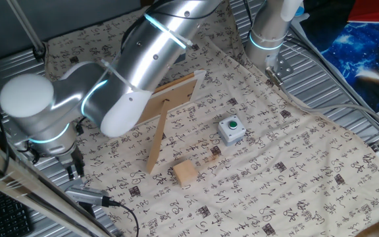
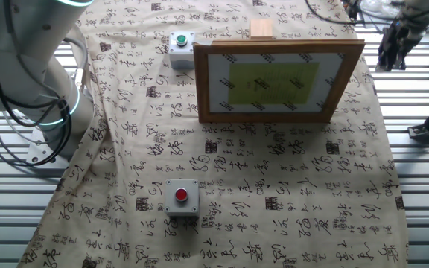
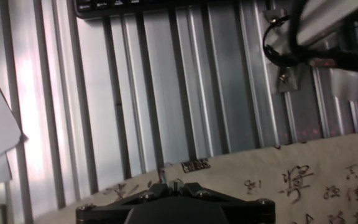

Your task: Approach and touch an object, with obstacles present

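Ribbed metal table (image 1: 347, 141) under a script-printed cloth (image 1: 275, 178); gripper (image 1: 75, 166) off its edge, opening unclear.

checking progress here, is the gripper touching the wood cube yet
No: the gripper hangs over the metal table edge, off the cloth, well apart from the wood cube.
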Motion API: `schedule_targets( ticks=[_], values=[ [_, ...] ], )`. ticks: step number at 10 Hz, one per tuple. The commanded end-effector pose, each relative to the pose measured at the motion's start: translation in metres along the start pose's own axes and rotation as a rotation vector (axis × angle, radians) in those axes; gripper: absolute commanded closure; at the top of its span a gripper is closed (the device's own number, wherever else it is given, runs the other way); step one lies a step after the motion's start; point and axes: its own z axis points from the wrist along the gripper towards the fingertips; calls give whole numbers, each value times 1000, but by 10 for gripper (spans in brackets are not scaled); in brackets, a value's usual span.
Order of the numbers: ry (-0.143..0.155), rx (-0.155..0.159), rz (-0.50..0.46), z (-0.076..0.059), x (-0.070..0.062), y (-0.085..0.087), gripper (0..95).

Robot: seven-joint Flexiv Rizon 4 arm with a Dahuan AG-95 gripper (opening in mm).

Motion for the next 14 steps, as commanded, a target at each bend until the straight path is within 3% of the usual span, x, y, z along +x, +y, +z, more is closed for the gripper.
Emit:
schedule_targets(
  ticks=[1, 8, 14],
  values=[
    [-2, -2, 3, -2, 0, 3, 950],
    [3, -1, -10, -3, -1, 7, 950],
    [-11, 5, -42, -3, -1, 7, 950]
  ],
)
